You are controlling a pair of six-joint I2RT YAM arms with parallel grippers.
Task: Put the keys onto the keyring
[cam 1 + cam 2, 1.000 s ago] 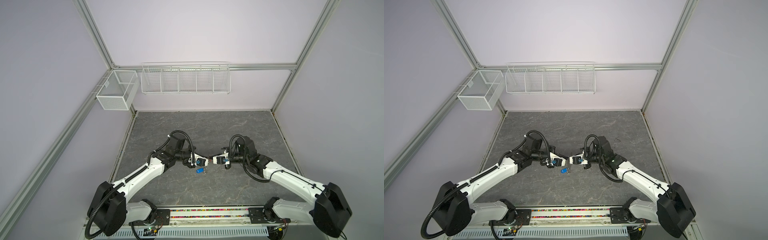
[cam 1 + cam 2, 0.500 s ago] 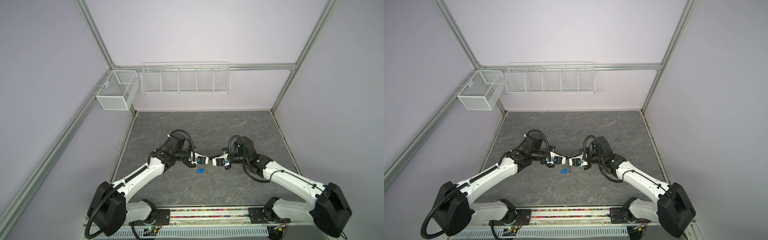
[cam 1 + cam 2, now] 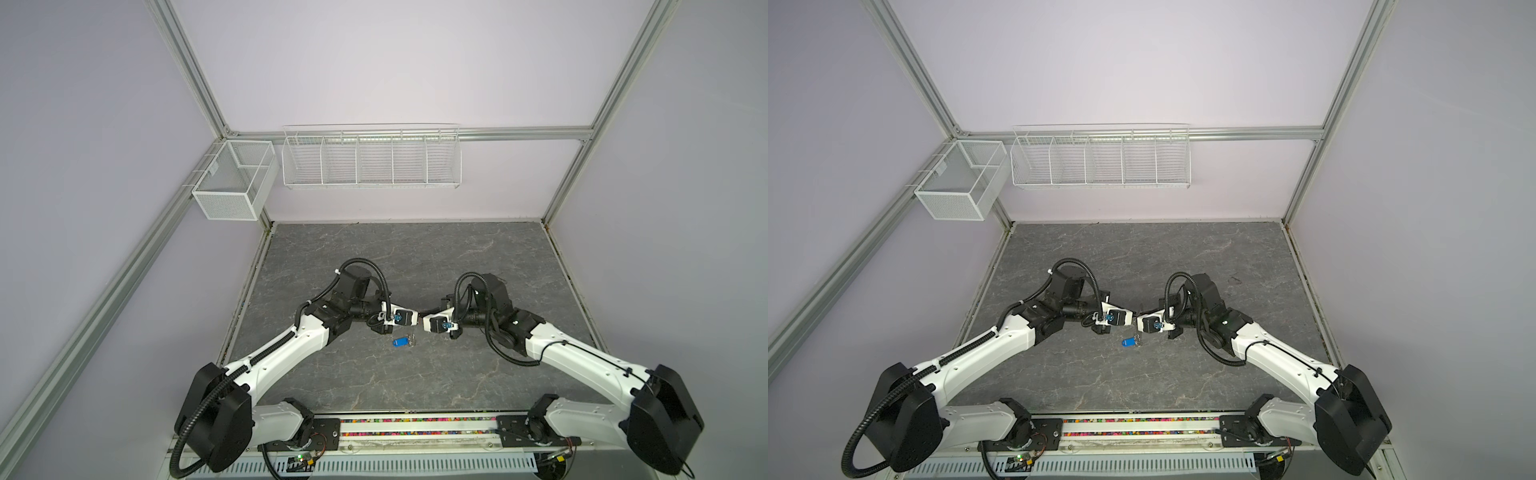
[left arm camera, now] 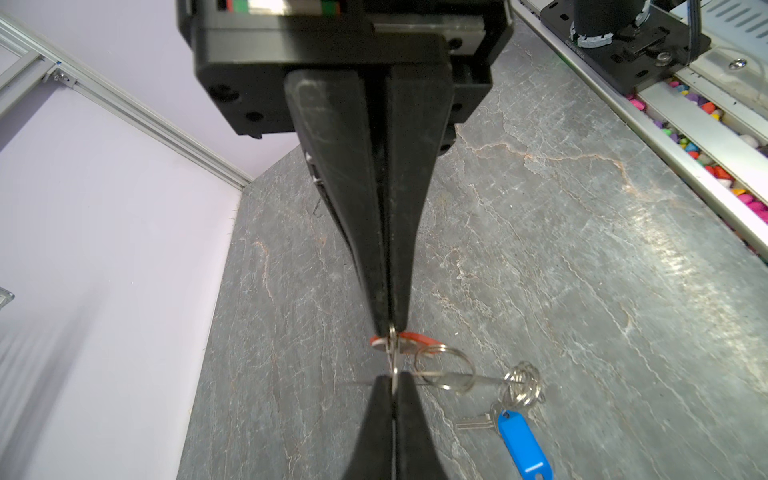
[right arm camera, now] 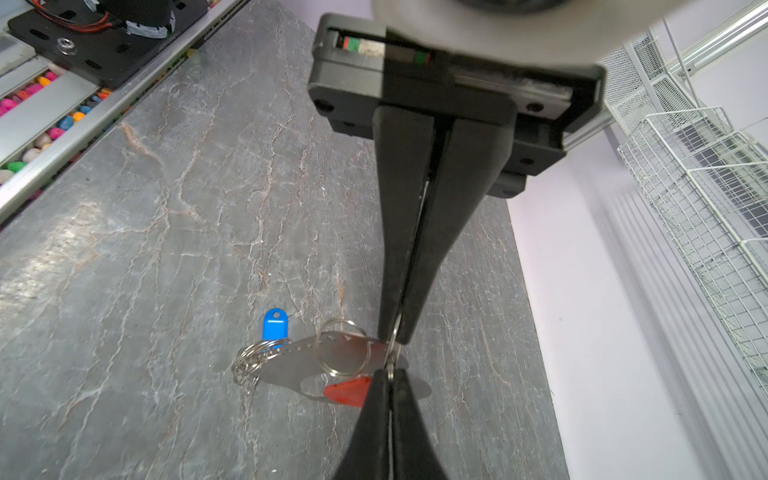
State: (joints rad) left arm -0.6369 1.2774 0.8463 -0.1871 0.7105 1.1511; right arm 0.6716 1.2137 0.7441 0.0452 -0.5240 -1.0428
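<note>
Both pincers are met tip to tip above the middle of the bench (image 3: 374, 257). The left pincer (image 4: 392, 384) and right pincer (image 4: 392, 329) are set on one common line, the jaws of each pressed flat together. A thin silver ring (image 4: 392, 361), seen edge-on, is bridged between the two sets of tips. The left pincer is read as clenched on the ringed edge of the keyring (image 5: 291, 363). The right pincer is read as clenched on the ring of the orange-red key (image 5: 347, 392), whose tag is tucked right against its tips. The exact pinch points are hidden by the fingers, so this is a judgement.

Key relation: the keyring's long axis is laid across the pincers' common line, not along it. From the pinched end the plate is run out toward the robot's base side, apparently off the bench, and is ended by a ring cluster (image 4: 521, 384). It is shown edge-on in the left wrist view and face-on, oval cut-out visible, in the right wrist view.

The blue key (image 3: 400, 341) is seen lying flat on the bench just beside that cluster, on the base side of the meeting point. Its tag's long axis is roughly parallel to the pincers' line. Whether its ring is already linked into the cluster cannot be told. It is about equally near both arms, marginally on the left arm's side.

The next move is judged to be a feed of the gripped ring along the plate's edge. Any slide would therefore be made crosswise to the pincers' line.
</note>
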